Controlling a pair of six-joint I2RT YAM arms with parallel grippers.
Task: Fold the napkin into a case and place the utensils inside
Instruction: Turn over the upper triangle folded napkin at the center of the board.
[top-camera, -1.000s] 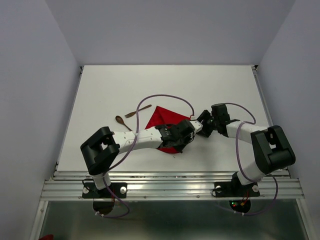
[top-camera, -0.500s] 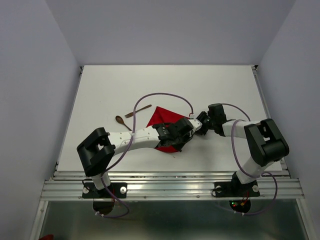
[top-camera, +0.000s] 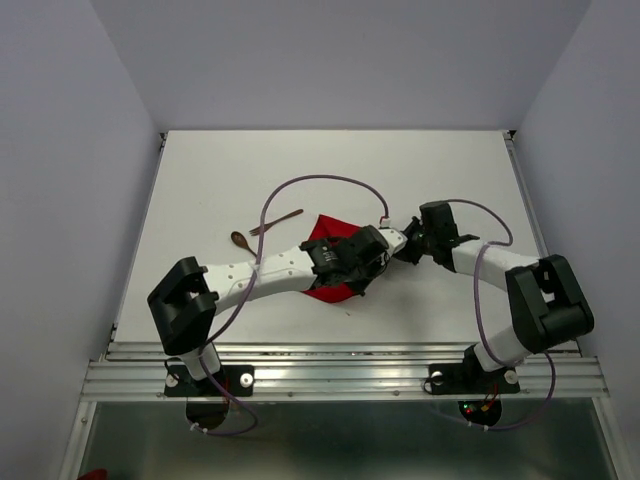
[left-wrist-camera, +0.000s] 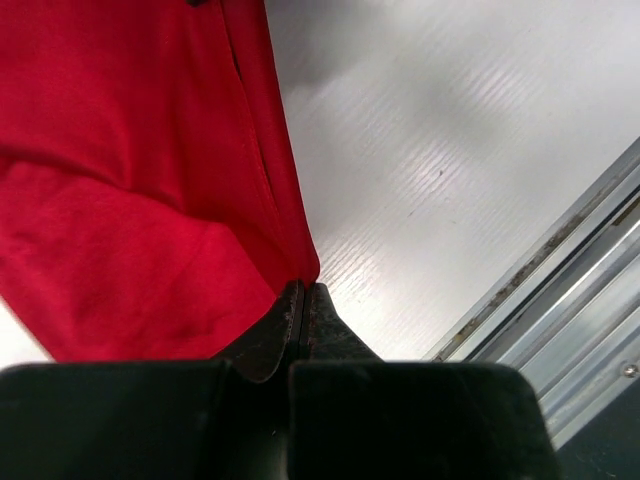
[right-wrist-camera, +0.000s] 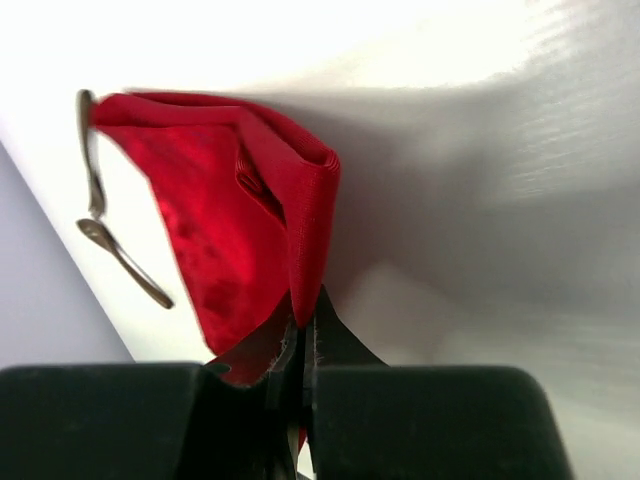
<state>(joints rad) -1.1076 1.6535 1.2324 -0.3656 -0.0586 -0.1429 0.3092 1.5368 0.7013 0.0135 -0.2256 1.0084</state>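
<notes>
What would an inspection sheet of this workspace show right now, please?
Surface: white table, no spills seen.
Job's things: red napkin partly folded, bunched between the hands; wooden spoon and second wooden utensil lie left of it, outside it.
Clutter: nothing seen.
Hands: left hand shut on napkin; right hand shut on its folded edge.
Cables: purple cables loop above the arms.
Surroundings: pale walls; metal rail at near edge.

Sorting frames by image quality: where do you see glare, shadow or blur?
Right wrist view: table blown out white along the top, grey shadow right of the fairly sharp napkin. Left wrist view: streaky glare on the table, cloth soft up close. Top external view: even light, no blur.
</notes>
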